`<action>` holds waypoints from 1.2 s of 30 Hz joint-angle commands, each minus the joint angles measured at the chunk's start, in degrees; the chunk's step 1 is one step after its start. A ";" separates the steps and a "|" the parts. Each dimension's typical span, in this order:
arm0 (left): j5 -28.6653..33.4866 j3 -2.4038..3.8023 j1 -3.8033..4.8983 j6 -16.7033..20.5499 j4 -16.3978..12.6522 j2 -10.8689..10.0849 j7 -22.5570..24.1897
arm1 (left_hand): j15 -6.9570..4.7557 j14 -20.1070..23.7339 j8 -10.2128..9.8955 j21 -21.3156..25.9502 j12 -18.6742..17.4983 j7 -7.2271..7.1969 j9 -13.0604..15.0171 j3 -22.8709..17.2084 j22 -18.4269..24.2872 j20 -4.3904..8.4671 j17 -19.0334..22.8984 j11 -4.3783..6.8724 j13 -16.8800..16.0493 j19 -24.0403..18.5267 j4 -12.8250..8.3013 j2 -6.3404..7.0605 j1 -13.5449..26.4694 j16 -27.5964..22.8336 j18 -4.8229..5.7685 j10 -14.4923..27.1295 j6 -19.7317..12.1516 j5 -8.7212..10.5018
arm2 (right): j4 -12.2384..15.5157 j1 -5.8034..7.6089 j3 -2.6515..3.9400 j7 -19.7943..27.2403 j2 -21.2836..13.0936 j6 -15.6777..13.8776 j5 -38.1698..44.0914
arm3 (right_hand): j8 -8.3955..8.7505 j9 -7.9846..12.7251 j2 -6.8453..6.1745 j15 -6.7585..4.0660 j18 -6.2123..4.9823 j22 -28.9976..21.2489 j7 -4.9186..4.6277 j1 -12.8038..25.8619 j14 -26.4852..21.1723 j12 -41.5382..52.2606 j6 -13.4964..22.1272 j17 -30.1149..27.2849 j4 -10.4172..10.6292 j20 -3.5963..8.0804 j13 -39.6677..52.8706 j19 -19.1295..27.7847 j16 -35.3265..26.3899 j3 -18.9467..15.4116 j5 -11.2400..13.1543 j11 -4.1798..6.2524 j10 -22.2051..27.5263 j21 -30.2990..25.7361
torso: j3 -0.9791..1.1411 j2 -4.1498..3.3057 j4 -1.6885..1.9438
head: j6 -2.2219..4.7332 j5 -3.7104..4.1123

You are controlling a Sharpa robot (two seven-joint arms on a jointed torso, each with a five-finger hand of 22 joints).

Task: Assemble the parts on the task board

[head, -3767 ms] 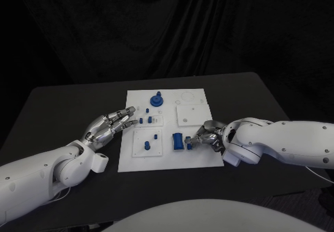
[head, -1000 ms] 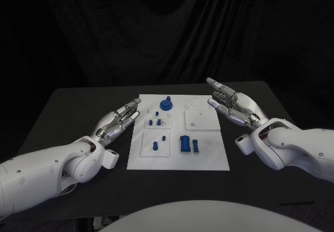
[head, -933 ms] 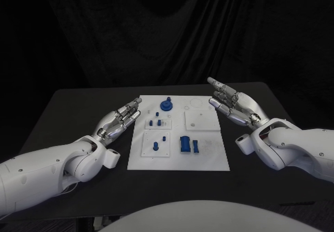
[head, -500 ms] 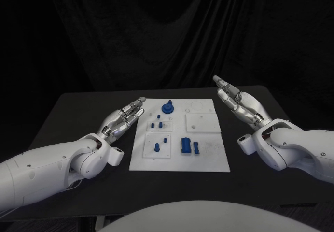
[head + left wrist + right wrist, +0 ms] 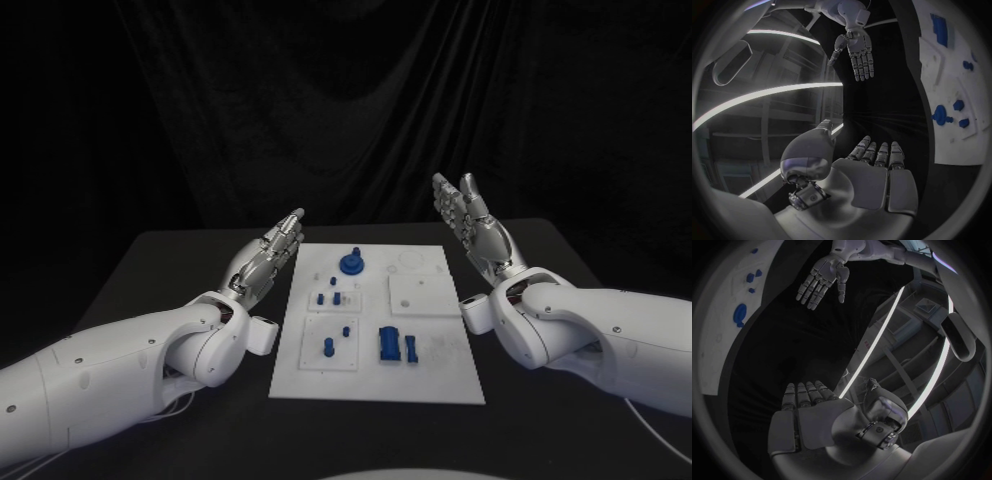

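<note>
The white task board (image 5: pixel 433 380) lies flat mid-table. On it are a round blue knob (image 5: pixel 352 263) at the far end, small blue pegs (image 5: pixel 335 290) in the middle, and a blue block (image 5: pixel 389 343) with a slim piece beside it near the front. My left hand (image 5: pixel 271 255) is raised left of the board with straight fingers and holds nothing. My right hand (image 5: pixel 473 225) is raised right of the board, fingers straight, also holding nothing. The left wrist view shows the left hand (image 5: pixel 873 170), the right hand (image 5: pixel 856 47) and the board (image 5: pixel 954 145). The right wrist view shows the right hand (image 5: pixel 811 420) and the left hand (image 5: pixel 820 277).
The black table (image 5: pixel 173 260) runs out on both sides of the board, with a dark curtain behind it. One raised white square plate sits on the board's right half.
The right hand, earlier at the blue block, has let go and lifted off. Both hands have risen with fingers pointing forward and slightly down. The head camera has tilted, shifting the whole picture.
</note>
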State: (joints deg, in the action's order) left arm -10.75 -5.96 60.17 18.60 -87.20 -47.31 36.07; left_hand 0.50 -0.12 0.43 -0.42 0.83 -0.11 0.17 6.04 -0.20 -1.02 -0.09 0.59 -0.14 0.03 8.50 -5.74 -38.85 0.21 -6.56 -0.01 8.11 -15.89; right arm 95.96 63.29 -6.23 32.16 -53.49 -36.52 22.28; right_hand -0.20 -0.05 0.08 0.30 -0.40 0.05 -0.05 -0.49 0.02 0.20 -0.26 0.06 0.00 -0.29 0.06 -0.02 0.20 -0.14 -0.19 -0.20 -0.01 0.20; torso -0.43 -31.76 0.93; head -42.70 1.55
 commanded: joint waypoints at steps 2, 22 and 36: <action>6.08 1.96 0.00 13.96 -1.15 1.00 -3.31 | -0.50 0.12 -0.43 0.42 -0.83 0.11 -0.17 -6.04 0.20 1.02 0.09 -0.59 0.14 -0.03 -2.83 5.74 13.18 -0.21 2.52 0.01 -2.68 5.39 | -2.49 -1.34 2.25 -1.62 3.42 -4.94 -13.27 | 0.20 0.05 -0.08 -0.30 0.40 -0.05 0.05 0.49 -0.02 -0.20 0.26 -0.06 0.00 0.29 -0.06 0.02 -0.20 0.14 0.19 0.20 0.01 -0.20 | 0.25 0.34 -0.54 | 4.23 -0.80; 10.75 5.96 -0.01 25.52 -2.75 2.62 -6.28 | -0.50 0.12 -0.43 0.42 -0.83 0.11 -0.17 -6.04 0.20 1.02 0.09 -0.59 0.14 -0.03 -8.50 5.74 27.82 -0.21 6.56 0.01 -8.11 11.38 | -6.01 -3.13 6.23 -2.37 8.80 -7.59 -22.28 | 0.20 0.05 -0.08 -0.30 0.40 -0.05 0.05 0.49 -0.02 -0.20 0.26 -0.06 0.00 0.29 -0.06 0.02 -0.20 0.14 0.19 0.20 0.01 -0.20 | 0.43 0.58 -0.93 | 8.33 -1.55; 10.75 5.96 -0.01 25.52 -2.75 2.62 -6.28 | -0.50 0.12 -0.43 0.42 -0.83 0.11 -0.17 -6.04 0.20 1.02 0.09 -0.59 0.14 -0.03 -8.50 5.74 32.48 -0.21 6.56 0.01 -8.11 15.89 | -6.01 -3.13 6.23 -2.37 8.80 -7.59 -22.28 | 0.20 0.05 -0.08 -0.30 0.40 -0.05 0.05 0.49 -0.02 -0.20 0.26 -0.06 0.00 0.29 -0.06 0.02 -0.20 0.14 0.19 0.20 0.01 -0.20 | 0.43 0.58 -0.93 | 8.33 -1.55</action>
State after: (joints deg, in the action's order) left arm -0.09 -0.07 60.17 43.55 -89.81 -44.78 29.33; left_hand 0.30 0.08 0.28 -0.20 0.20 0.00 0.08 -0.03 -0.09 -0.41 -0.05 0.39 -0.07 -0.17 0.38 0.09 -7.95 0.21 -0.76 0.20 0.41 -0.65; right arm 89.94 60.29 -0.07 30.44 -44.67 -43.24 0.08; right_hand -0.21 -0.09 -0.07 0.31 -0.42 0.07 -0.06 -0.36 0.02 0.22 -0.28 0.07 0.00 -0.30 0.07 -0.02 0.20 -0.15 -0.20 -0.20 -0.01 0.21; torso 0.00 -31.18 0.00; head -34.37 -0.02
